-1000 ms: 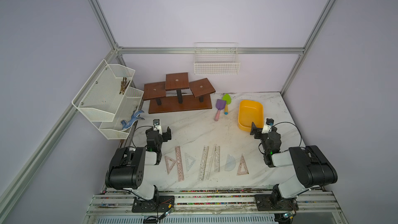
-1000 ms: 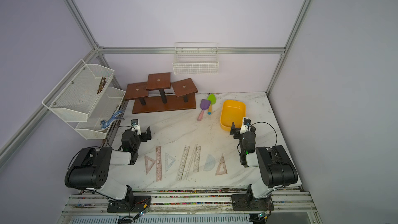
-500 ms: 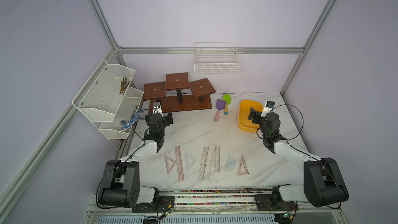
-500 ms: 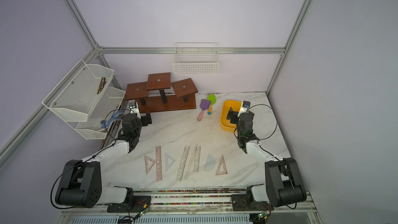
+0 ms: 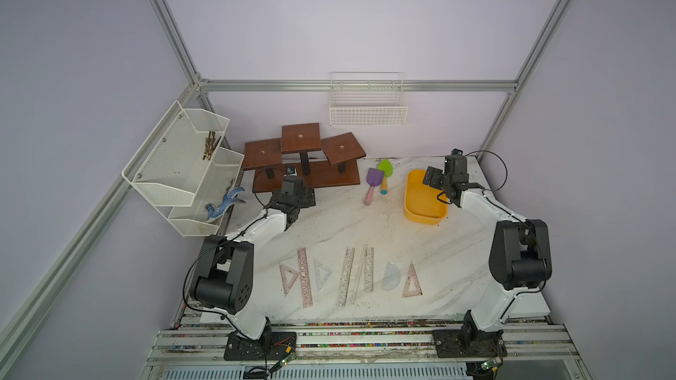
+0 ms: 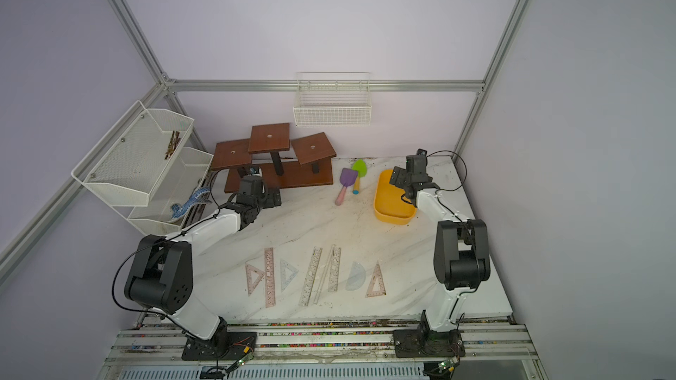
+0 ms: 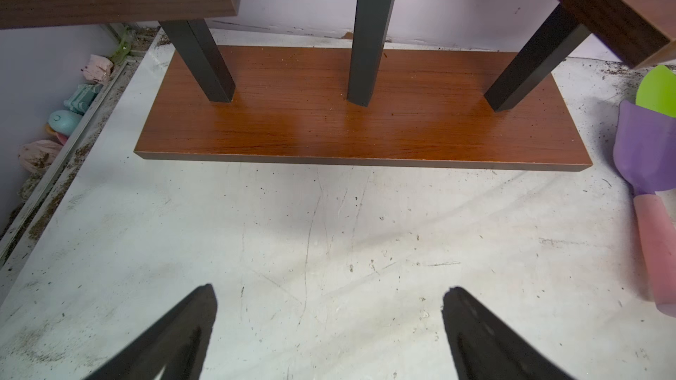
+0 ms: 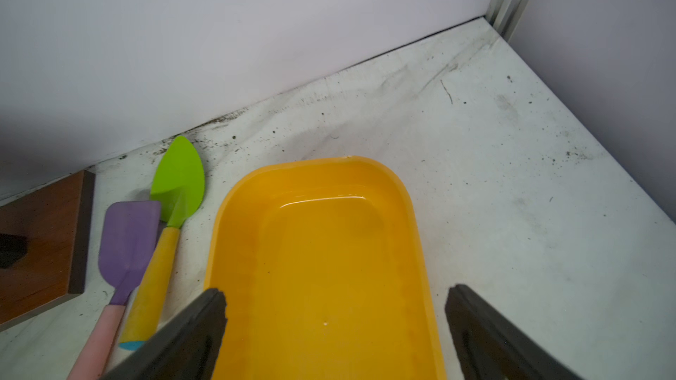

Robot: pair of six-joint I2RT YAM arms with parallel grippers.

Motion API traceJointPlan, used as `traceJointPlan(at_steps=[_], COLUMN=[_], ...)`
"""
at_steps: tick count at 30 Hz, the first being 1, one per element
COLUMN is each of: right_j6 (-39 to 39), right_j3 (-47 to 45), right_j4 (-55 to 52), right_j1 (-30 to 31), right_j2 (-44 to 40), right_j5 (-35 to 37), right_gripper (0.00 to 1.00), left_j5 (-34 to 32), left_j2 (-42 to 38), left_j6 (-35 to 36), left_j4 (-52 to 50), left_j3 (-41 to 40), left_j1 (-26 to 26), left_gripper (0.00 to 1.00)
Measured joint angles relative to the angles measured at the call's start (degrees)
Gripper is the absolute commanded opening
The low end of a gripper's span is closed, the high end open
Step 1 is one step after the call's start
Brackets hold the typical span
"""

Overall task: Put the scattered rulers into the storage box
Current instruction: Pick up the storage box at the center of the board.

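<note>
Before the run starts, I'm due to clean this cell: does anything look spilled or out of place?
Yes. Dark crumbs litter the table along the back wall, and small pastel toys lie beyond its edge by the wall. The rulers lie scattered at different angles.

Robot test cell, lab-type setting. Enclosure formed by bare aluminium profile frame (image 5: 358,85) and plain lilac wall panels (image 5: 329,23). White marble-patterned surface (image 5: 347,221) flanked by white-and-black left robot arm (image 5: 259,228) and matching right robot arm (image 5: 483,206), both bolted to slotted metal rail base (image 5: 365,334). Exposed green circuit board (image 5: 284,359) with loose wires seen at front edge.
</note>
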Motion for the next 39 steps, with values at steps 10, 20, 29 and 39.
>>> traceJointPlan(at_steps=[10,20,29,39], right_j6=[-0.7,-2.4,-3.0,-3.9], right_j3=[14.9,18.0,16.9,15.1], right_j4=[-11.9,-19.4,-20.6,-20.7], right_j1=[-4.2,-4.5,-4.8,-4.8], right_j2=[10.1,15.0,15.7,15.7], right_j5=[-1.9,-3.5,-6.4,-9.7], right_gripper=[0.9,0.69,0.44,0.2], left_j5=[4.2,8.2,9.9,9.9], left_j2=[1.6,4.6,4.6,4.6], left_j6=[-1.7,-2.5,-3.3,-3.4], left_j4=[-3.8,-6.0,-6.4,-6.4], left_j3=[3.5,3.5,3.7,3.7], left_j1=[-0.7,-0.7,-0.7,-0.7], left_gripper=[1.0,1.0,1.0,1.0])
